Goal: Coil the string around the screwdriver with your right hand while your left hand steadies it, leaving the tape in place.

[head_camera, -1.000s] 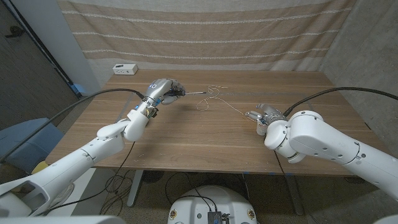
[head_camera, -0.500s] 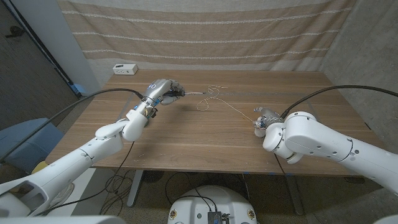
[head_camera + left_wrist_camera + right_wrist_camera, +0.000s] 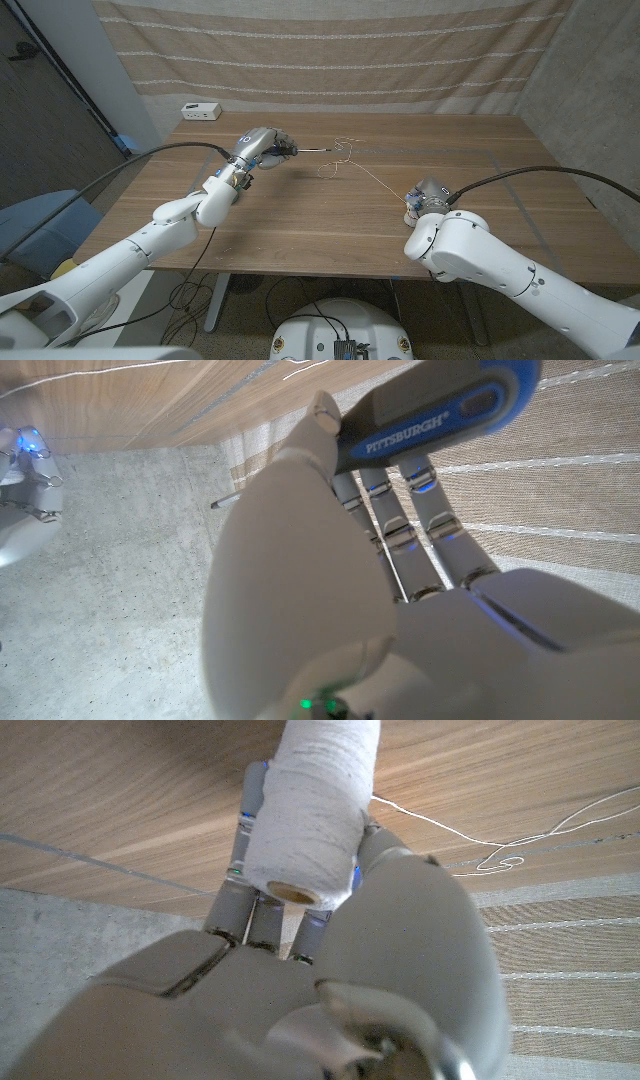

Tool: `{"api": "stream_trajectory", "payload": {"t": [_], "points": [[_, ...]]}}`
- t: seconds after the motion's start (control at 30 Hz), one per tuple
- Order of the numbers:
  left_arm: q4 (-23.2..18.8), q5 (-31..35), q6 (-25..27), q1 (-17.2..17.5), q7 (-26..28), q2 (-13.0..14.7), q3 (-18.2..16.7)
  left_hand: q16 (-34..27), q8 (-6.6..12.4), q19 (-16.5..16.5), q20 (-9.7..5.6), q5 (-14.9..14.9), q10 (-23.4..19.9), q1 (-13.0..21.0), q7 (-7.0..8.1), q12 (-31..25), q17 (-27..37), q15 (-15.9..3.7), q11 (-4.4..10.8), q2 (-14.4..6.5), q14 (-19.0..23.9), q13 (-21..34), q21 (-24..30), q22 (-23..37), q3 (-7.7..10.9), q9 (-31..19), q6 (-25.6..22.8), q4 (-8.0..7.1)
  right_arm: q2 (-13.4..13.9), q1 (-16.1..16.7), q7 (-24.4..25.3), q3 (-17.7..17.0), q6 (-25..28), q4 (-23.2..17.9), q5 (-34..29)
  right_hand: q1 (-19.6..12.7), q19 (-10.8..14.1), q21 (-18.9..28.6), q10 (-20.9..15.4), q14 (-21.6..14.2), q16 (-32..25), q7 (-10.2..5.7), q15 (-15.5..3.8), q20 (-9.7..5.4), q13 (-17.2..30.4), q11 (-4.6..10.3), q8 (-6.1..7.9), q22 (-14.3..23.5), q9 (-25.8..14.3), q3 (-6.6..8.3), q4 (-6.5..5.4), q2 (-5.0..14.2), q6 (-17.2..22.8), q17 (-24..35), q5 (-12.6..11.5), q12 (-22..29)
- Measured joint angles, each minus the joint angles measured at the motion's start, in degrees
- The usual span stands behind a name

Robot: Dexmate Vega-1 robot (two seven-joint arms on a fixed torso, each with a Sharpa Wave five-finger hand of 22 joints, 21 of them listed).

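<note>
My left hand [image 3: 262, 145] grips a screwdriver by its grey and blue handle [image 3: 430, 420] at the back left of the table. The thin shaft [image 3: 312, 150] points right, towards loose loops of white string [image 3: 340, 156]. From the loops a single strand [image 3: 380, 180] runs across the wood to my right hand [image 3: 425, 196], right of the table's middle. That hand holds a spool of white string [image 3: 315, 810], fingers wrapped around it. The right hand [image 3: 25, 470] shows far off in the left wrist view. A thin tape line [image 3: 512, 185] lies on the wood further right.
A small white box [image 3: 201, 111] sits at the table's back left edge. A striped cloth [image 3: 330, 50] hangs behind the table. Bare wood [image 3: 300, 215] lies between the two hands and the near edge.
My right arm has swung in towards the near edge, and the hand with the spool has drawn slightly nearer. The left hand and screwdriver have stayed put.
</note>
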State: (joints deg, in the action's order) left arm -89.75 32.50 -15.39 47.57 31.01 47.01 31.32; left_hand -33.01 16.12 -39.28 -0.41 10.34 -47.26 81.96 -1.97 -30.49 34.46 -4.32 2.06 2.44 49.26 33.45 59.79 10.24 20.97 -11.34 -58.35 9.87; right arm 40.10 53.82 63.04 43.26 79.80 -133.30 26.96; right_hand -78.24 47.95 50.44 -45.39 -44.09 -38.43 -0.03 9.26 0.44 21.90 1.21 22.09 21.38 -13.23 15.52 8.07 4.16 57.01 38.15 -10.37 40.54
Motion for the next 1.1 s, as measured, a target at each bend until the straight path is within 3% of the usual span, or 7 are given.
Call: {"api": "stream_trajectory", "payload": {"t": [0.07, 0.1, 0.6, 0.7, 0.77, 1.0, 1.1], "points": [[0.00, 0.02, 0.09, -0.01, -0.02, -0.04, -0.01, 0.00, -0.02, 0.00, 0.00, 0.00, 0.00, 0.00, 0.00, 0.20, 0.00, -0.01, 0.00, 0.00, 0.00, 0.00, 0.00, 0.00, 0.01, 0.00, 0.00, 0.00, -0.46, 1.33, -0.96, -0.16, 0.00, 0.03, -3.62, -0.91, 0.01, 1.55, -0.70, -3.58, 0.68, 0.15, -3.18, -0.02, -0.73, -0.75, -0.24, 0.33, 0.34, -0.24, -0.24, 0.90, 0.34, -0.09, -0.05, 0.00], [-0.01, 0.05, 0.18, -0.02, -0.04, -0.06, -0.02, 0.00, -0.04, 0.00, 0.00, -0.01, 0.00, 0.00, 0.00, 0.21, 0.00, -0.01, 0.00, 0.00, 0.00, 0.00, 0.00, 0.00, 0.01, 0.00, 0.00, 0.01, -0.57, 2.15, -1.44, -0.27, -0.18, 0.04, -5.60, -1.94, 2.57, 1.88, -0.75, -7.21, 0.99, 0.34, -6.82, -2.56, -1.02, -1.25, -0.46, 0.28, 0.42, -0.39, -0.39, 1.63, 0.52, -0.18, -0.26, -0.11], [-1.32, 0.38, 1.26, 0.54, -0.05, -0.15, -0.35, 0.44, -0.48, 0.12, -0.12, -0.33, -0.32, 0.00, -0.02, 0.42, 0.21, -0.08, 0.32, 0.00, 0.07, 0.29, 0.60, 0.02, 0.00, -0.01, -0.02, 0.00, 2.71, 8.80, -6.31, -1.99, -16.26, 0.74, -35.20, -3.05, 2.85, 4.36, -1.38, -11.79, 3.61, 1.36, -11.68, -2.93, -3.17, -2.87, -1.55, 0.00, 1.32, -0.66, -0.58, 2.48, 1.54, -1.84, -0.88, -1.57], [-1.61, 0.44, 1.61, 0.73, 0.00, -0.13, -0.42, 0.44, -0.67, 0.12, -0.12, -0.31, -0.32, 0.00, -0.11, 0.63, 0.21, -0.08, 0.32, 0.00, 0.08, 0.43, 0.62, 0.02, 0.00, -0.01, -0.35, 0.00, 3.16, 9.26, -6.86, -1.64, -19.28, 2.03, -39.86, -3.82, 4.14, 4.66, -1.37, -16.12, 3.84, 1.37, -17.06, -4.60, -3.28, -2.87, -1.55, -0.13, 1.52, -0.66, -0.58, 3.23, 1.55, -1.94, -1.11, -1.78], [-1.79, 0.46, 1.72, 0.85, 0.02, -0.13, -0.47, 0.46, -0.82, 0.12, -0.12, -0.16, -0.32, 0.00, -0.04, 0.63, 0.46, -0.08, 0.31, 0.00, 0.08, 0.43, 0.63, 0.04, 0.00, -0.01, -0.68, 0.00, 3.22, 9.37, -7.20, -1.57, -21.56, 2.52, -42.68, -4.29, 5.68, 4.68, -1.37, -17.65, 4.08, 1.37, -19.21, -7.26, -3.42, -2.87, -1.56, -0.27, 1.53, -0.66, -0.58, 3.70, 1.55, -1.73, -1.10, -1.79], [-2.17, 0.50, 1.98, 1.03, 0.05, -0.13, -0.54, 0.66, -0.88, 0.12, -0.12, -0.16, -0.32, 0.00, -0.19, 0.84, 0.47, -0.20, 0.32, 0.00, 0.20, 0.43, 0.63, 0.05, -0.01, -0.01, -0.85, -0.01, 3.27, 9.62, -8.54, -1.66, -31.06, 3.61, -48.14, -4.43, 5.99, 6.72, -2.14, -18.26, 8.09, 1.38, -20.35, -8.15, -5.39, -3.63, -3.35, -0.85, 1.92, -1.11, -0.94, 3.86, 1.50, -6.03, -1.94, -3.99], [-2.31, 0.62, 2.16, 1.08, 0.30, -0.15, -0.57, 0.67, -0.93, 0.23, -0.23, -0.16, -0.32, 0.00, -0.18, 0.84, 0.47, -0.20, 0.32, 0.00, 0.20, 0.43, 0.63, 0.05, -0.01, -0.01, -0.85, -0.01, 2.61, 10.44, -9.35, -3.97, -35.61, 5.40, -49.22, -4.10, 5.97, 7.78, -2.51, -18.78, 9.90, 1.48, -20.63, -8.12, -6.44, -4.64, -4.45, -1.36, 2.06, -1.38, -1.14, 4.18, 0.40, -8.21, -2.11, -5.17]]}}
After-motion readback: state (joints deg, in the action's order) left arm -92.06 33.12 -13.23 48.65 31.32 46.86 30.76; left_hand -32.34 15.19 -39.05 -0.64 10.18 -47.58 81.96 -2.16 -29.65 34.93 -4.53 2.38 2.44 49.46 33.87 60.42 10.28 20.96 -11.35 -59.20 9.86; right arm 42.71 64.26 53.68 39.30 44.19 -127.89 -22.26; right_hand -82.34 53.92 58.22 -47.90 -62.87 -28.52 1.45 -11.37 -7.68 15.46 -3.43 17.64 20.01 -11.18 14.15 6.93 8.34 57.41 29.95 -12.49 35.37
